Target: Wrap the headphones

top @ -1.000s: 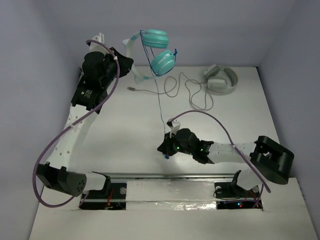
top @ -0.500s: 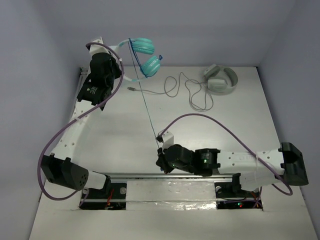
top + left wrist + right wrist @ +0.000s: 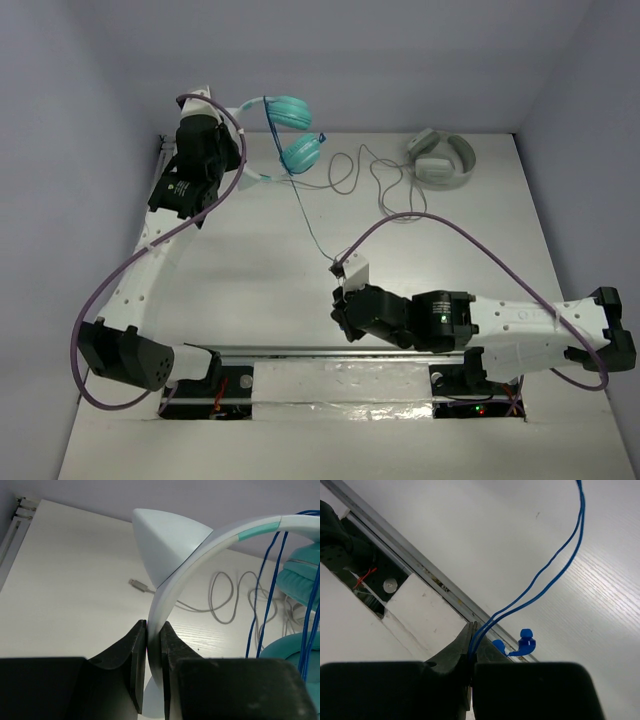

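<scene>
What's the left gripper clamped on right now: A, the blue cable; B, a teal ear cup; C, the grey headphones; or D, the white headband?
D: the left gripper pinches the white headband, while the blue cable is pinched in the right gripper.

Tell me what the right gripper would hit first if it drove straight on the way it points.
Likely the table by its near-edge rail: the right gripper, shut on the blue cable, tilts down at it. Depth is unclear.

High rear view looking down, two close wrist views, blue cable (image 3: 303, 212) shared
</scene>
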You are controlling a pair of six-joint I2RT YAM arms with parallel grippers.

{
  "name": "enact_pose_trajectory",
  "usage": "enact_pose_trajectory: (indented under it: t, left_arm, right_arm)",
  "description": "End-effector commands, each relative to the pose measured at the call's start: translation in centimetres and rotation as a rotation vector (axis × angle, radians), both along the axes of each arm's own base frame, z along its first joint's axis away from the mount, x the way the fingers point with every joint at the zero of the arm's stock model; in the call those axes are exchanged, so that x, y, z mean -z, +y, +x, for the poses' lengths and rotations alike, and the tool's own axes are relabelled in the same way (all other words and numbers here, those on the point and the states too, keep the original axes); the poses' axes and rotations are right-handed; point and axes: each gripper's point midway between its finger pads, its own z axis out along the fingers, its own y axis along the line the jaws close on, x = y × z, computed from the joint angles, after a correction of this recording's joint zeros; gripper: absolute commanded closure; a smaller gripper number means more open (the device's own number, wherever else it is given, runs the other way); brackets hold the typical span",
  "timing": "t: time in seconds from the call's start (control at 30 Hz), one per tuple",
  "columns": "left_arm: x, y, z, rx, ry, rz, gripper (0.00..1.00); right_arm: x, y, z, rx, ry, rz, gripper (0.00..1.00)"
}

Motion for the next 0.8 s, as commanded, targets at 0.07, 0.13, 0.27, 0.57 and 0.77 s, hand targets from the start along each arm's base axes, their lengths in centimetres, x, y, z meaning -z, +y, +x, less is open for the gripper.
enact_pose_trajectory:
  t: [0.07,0.13,0.27,0.57,0.77]
  left_arm:
    - [-2.9,1.9,-0.4,-0.079,-0.111,0.017,1.0]
    - [-1.4,2.1,-0.2,-0.09,-0.082,0.037,1.0]
    - [1.1,1.0,-0.4,-0.112,-0.031,0.12,1.0]
    - [4.6,-2.9,-1.1,-0.051,0.07,0.25,1.0]
    - [9.8,-8.3,-4.9,0.195,0.173,0.266,1.0]
  right_arm:
    - [-2.5,-0.2,-0.8,-0.025,-0.032,0.027,1.0]
    - [-3.7,-0.2,-0.7,-0.032,-0.049,0.032,1.0]
    - [-7.6,-0.2,-0.5,-0.051,-0.104,0.054,1.0]
    - [-13.8,-0.6,0.3,-0.091,-0.205,0.038,1.0]
    - [-17.9,-3.2,3.1,0.035,-0.36,0.017,1.0]
